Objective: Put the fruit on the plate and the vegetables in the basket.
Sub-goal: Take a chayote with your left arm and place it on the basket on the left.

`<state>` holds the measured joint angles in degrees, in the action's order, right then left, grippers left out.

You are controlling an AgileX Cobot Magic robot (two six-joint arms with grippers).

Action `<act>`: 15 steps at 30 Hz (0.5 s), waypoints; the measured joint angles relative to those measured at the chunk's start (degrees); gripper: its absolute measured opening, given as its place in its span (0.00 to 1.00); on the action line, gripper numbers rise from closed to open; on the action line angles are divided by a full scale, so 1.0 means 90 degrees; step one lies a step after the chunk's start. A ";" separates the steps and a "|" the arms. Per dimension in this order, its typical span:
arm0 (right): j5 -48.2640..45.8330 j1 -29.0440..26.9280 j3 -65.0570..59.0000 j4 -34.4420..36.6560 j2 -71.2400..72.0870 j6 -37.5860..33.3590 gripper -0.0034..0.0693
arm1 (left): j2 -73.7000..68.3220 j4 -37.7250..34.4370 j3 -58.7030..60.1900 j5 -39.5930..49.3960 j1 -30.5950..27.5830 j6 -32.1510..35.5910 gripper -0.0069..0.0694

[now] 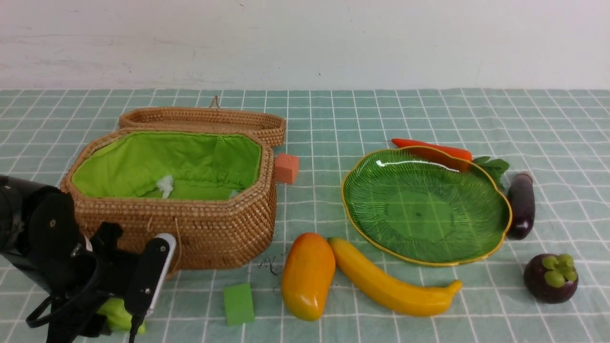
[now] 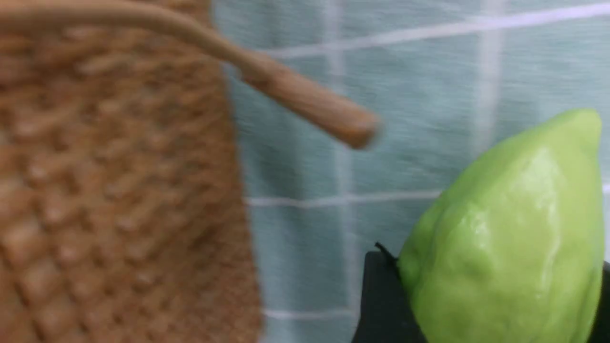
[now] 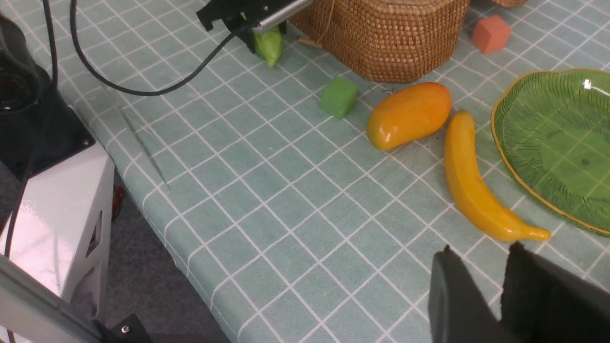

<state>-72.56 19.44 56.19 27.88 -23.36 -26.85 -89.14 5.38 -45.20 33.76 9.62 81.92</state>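
1. The basket (image 1: pixel 190 228) is sitting open at 9 o'clock on the cloth (image 1: pixel 314 119), with its lid (image 1: pixel 205 119) lying behind it. We are seeing no vegetable inside.
2. The plate (image 1: pixel 419 209) is lying bare at 3 o'clock.
3. The banana (image 1: pixel 386 281) is lying at the plate's 7 o'clock, close to the rim. One end is touching the mango (image 1: pixel 307 276), which is lying at 8 o'clock.
4. The eggplant (image 1: pixel 521 205) is lying just beside the rim at 3 o'clock, and the carrot (image 1: pixel 431 147) is lying behind the rim at 1 o'clock.
5. The gourd (image 2: pixel 505 238) is sitting low at the basket's 7 o'clock, near its front wall. The left gripper (image 1: pixel 118 315) is pinching it, with its pads touching both flanks. We are judging it light, stiff and glossy, so likely slippery. Gripping across the broad ridged middle looks safer than the tapering tip.
6. The mangosteen (image 1: pixel 550 278) is resting at the plate's 5 o'clock, apart from it. We are expecting it to roll, so a grip across its round body suits it best.
7. The right gripper (image 3: pixel 482 255) is hanging high and off to the side, fingers slightly parted and holding nothing.
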 joint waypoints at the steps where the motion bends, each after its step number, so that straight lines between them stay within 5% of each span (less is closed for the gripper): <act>1: 0.0038 0.0000 0.0000 0.0000 0.0000 0.0000 0.29 | 0.0288 0.0032 0.0000 0.0248 0.0137 -0.0347 0.65; 9: 0.1667 0.0000 0.0000 0.0156 0.0000 0.0101 0.31 | 0.1963 0.0772 -0.0741 0.0344 0.0940 -0.2388 0.65; 15: 0.2577 0.0000 0.0000 0.0254 0.0000 0.0309 0.31 | 0.1644 0.1351 -0.1988 -0.0300 0.0982 -0.3732 0.65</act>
<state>-49.37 19.44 56.19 30.17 -23.36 -24.07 -74.34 17.54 -63.09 31.06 18.46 48.33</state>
